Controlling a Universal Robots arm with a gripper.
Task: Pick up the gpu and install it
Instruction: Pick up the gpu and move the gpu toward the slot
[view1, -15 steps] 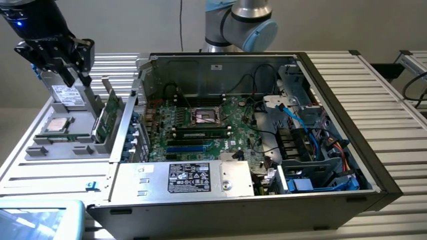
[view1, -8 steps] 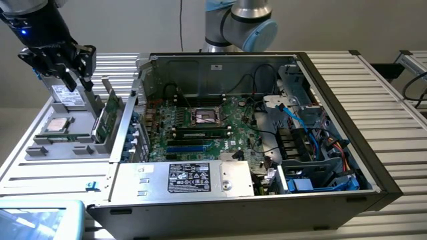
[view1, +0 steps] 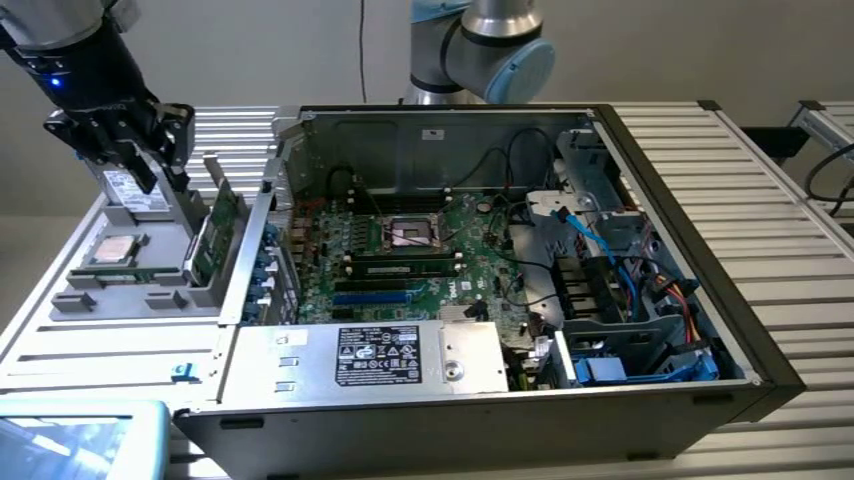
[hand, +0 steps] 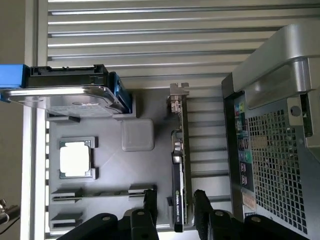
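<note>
The gpu (view1: 215, 232) stands on its edge in a slot of the grey parts tray (view1: 87, 300), at the exterior view's left beside the open computer case (view1: 694, 330). In the wrist view the gpu (hand: 179, 160) shows edge-on, with its silver bracket (hand: 179, 93) at the far end. My gripper (view1: 150, 168) hangs over the tray close to the card. My gripper (hand: 176, 207) is open, one black finger (hand: 150, 206) on each side of the card's near end. Small gaps show between the fingers and the card, and nothing is held.
A silver drive (hand: 65, 96) with blue rails stands in the tray beside the gripper, and a processor (hand: 76, 158) lies flat in its pocket. The case's perforated rear wall (hand: 280, 150) rises close beside the card. Inside the case lie the motherboard (view1: 400, 235), power supply (view1: 380, 357) and cables.
</note>
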